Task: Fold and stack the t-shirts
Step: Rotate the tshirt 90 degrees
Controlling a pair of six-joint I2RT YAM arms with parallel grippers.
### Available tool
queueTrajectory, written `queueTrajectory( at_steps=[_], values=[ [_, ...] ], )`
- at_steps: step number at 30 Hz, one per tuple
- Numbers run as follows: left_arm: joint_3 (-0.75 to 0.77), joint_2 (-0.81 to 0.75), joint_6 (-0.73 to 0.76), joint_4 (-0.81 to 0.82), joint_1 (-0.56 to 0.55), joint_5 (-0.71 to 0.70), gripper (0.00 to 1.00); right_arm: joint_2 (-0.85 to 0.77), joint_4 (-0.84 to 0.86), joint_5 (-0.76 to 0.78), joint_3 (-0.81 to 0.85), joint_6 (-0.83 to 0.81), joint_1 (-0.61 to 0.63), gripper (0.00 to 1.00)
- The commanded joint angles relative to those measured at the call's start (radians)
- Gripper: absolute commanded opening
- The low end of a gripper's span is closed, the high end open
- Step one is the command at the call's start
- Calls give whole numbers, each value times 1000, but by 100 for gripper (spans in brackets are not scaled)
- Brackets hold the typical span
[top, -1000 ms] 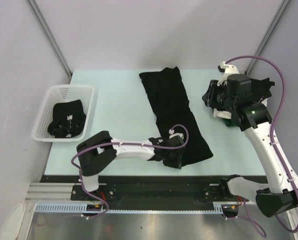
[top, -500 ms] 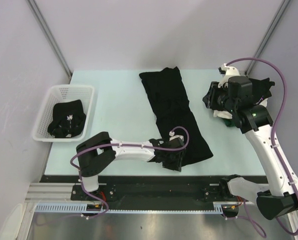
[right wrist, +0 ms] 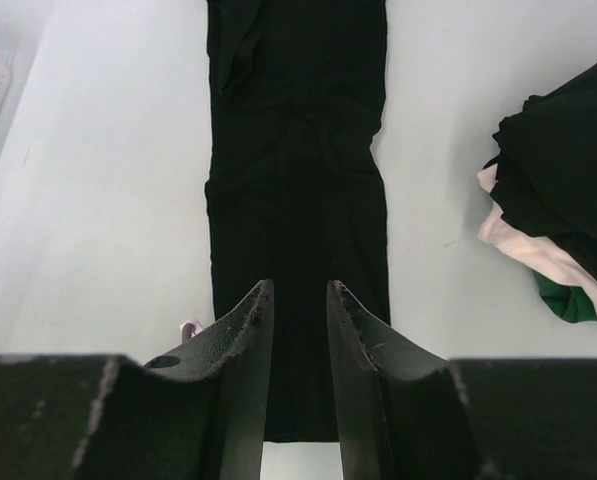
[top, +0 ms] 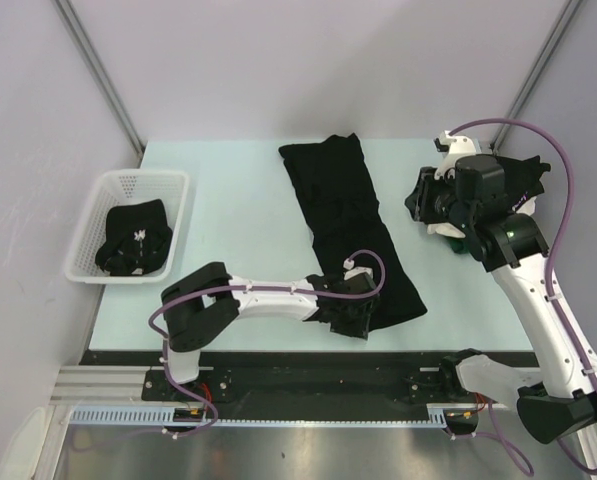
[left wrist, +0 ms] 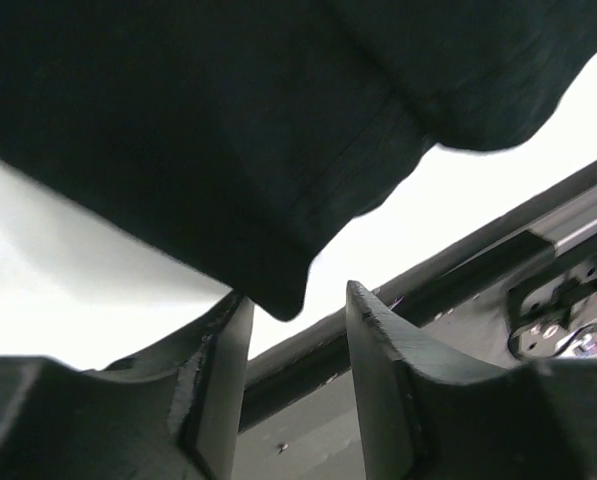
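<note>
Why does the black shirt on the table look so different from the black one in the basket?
The shirt on the table is spread flat in a long strip; the shirt in the basket is scrunched into a lump. The shirt on the table looks plain black; the shirt in the basket shows a small white mark. One lies on the table, the other inside the white basket. Both are black cloth.

Bright, even light, soft shadows; left wrist view blurs the black t-shirt (left wrist: 228, 130) against glaring white table (left wrist: 38, 250).
</note>
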Motion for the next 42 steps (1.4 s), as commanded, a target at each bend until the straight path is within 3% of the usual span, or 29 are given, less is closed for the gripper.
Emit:
queueTrajectory(
  at_steps=[1,11,14,15,23,31,42],
  values=[
    [35,74,-4,-5,-3,-30,46,-33,-16,50,-1,-31,16,33],
    [44,84,-6,-57,-1,-59,44,-31,-24,62,-12,-37,27,33],
    [36,72,-14,-91,-1,-77,36,-30,-15,60,-19,-36,25,33],
    [33,67,-15,-99,0,-86,28,-30,-12,56,-18,-34,25,33],
    [29,85,-26,-125,13,-99,1,-27,-9,56,-19,-36,25,34],
    [4,61,-36,-155,11,-113,0,-30,-4,59,-33,-39,28,34],
    [-212,-169,-102,-255,-7,-137,0,-31,7,71,-61,-46,24,34]
  ],
)
